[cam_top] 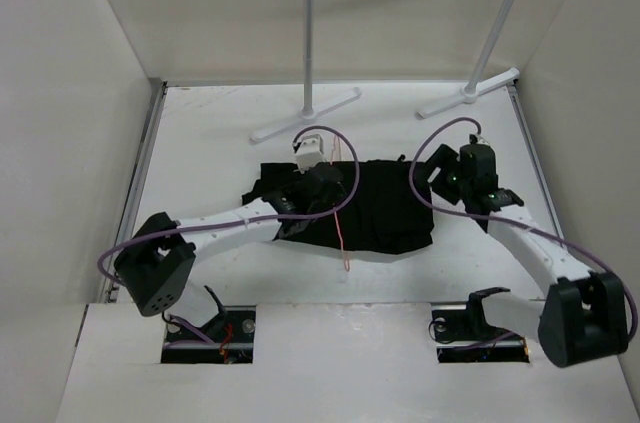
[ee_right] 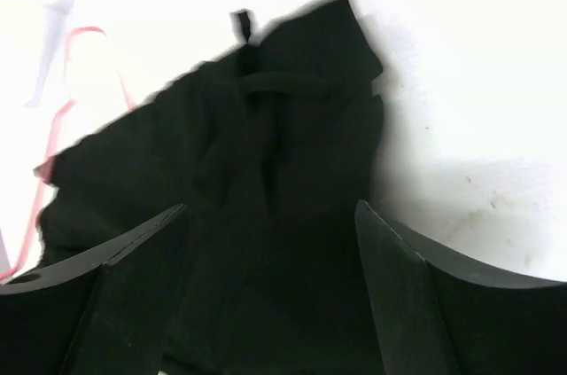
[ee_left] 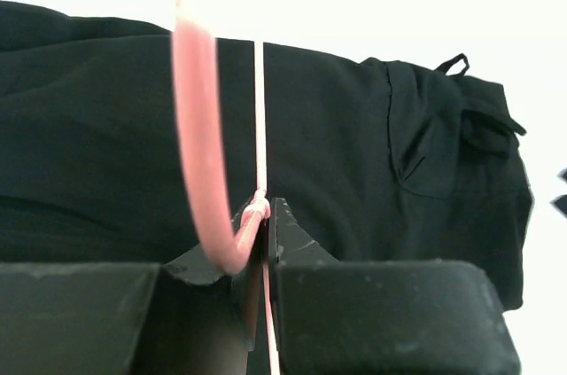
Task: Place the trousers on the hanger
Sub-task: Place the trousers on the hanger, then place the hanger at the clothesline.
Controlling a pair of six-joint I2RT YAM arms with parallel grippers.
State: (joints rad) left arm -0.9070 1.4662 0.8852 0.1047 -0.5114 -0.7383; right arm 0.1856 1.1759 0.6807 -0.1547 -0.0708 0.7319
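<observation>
The black trousers [cam_top: 385, 205] lie folded flat in the middle of the table. They fill the left wrist view [ee_left: 381, 153] and the right wrist view [ee_right: 266, 144]. The thin pinkish-red hanger [cam_top: 342, 235] lies partly over the trousers, with one wire reaching toward the near edge. My left gripper [cam_top: 325, 191] is shut on the hanger wire [ee_left: 260, 127] just below its hook [ee_left: 199, 153]. My right gripper [cam_top: 432, 181] is open and low over the right edge of the trousers, with nothing between its fingers [ee_right: 399, 260]. A bit of hanger shows in the right wrist view [ee_right: 60, 109].
A grey clothes rack [cam_top: 308, 43] with white joints and white feet [cam_top: 305, 118] stands at the back of the table. One foot shows in the right wrist view [ee_right: 49, 29]. White walls close in the left, right and back sides.
</observation>
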